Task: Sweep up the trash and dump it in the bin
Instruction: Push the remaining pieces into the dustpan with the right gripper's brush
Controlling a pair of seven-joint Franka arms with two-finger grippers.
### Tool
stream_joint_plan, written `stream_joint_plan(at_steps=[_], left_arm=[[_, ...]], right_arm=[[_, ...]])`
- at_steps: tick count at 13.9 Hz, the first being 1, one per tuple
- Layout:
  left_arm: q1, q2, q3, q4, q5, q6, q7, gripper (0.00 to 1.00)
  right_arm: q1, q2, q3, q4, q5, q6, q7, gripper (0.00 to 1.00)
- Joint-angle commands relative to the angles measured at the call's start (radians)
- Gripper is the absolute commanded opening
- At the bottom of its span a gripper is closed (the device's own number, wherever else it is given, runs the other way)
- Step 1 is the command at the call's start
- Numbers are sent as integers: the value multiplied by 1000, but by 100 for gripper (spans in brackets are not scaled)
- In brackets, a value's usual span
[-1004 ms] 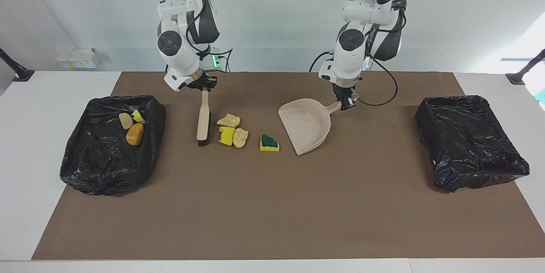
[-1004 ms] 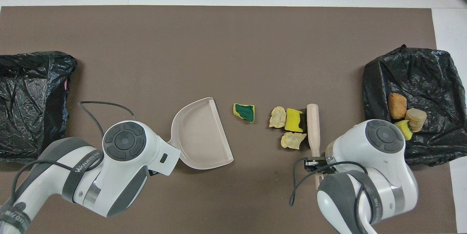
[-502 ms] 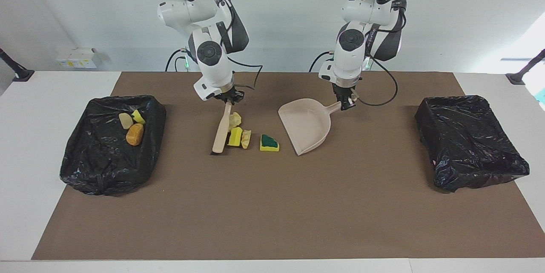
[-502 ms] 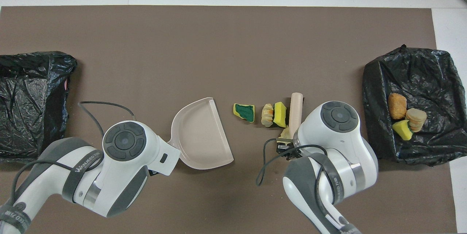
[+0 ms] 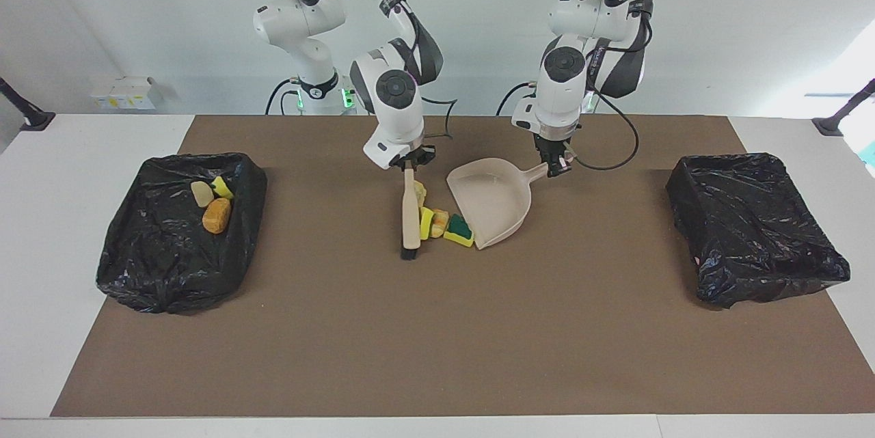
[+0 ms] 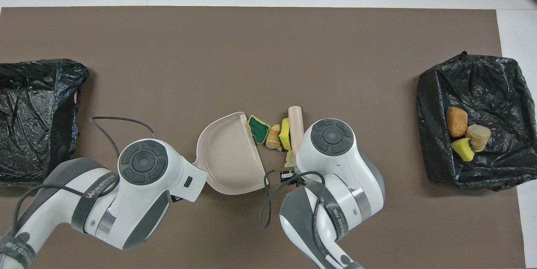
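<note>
Trash [image 5: 444,223] sat mid-frame at dustpan [image 5: 493,200] lip, unscooped, three bits [image 5: 212,204] binned; right claw [image 5: 409,166] gripped brush [image 5: 410,219], left claw [image 5: 557,168] gripped dustpan handle.

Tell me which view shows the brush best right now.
The facing view: the brush shows whole, from the right gripper on its handle down to the black bristles on the mat, with the trash pressed between it and the dustpan. In the overhead view the right arm covers most of it; only its rounded end shows.
</note>
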Motion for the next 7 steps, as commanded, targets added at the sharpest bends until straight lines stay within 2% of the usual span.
stream_joint_plan(at_steps=[1,5,7], left_arm=[[-8,-11,10,-24,15,27,-26,0],[-8,-12,10,-29,15,29,-26,0],[-7,-12,10,-29,15,29,-30,0]], right_arm=[[43,-13,7,-3,58,-1,-149,0],[69,-23,14,7,219,0,-216,0],[59,-60,13,33,285,-13,-208,0]])
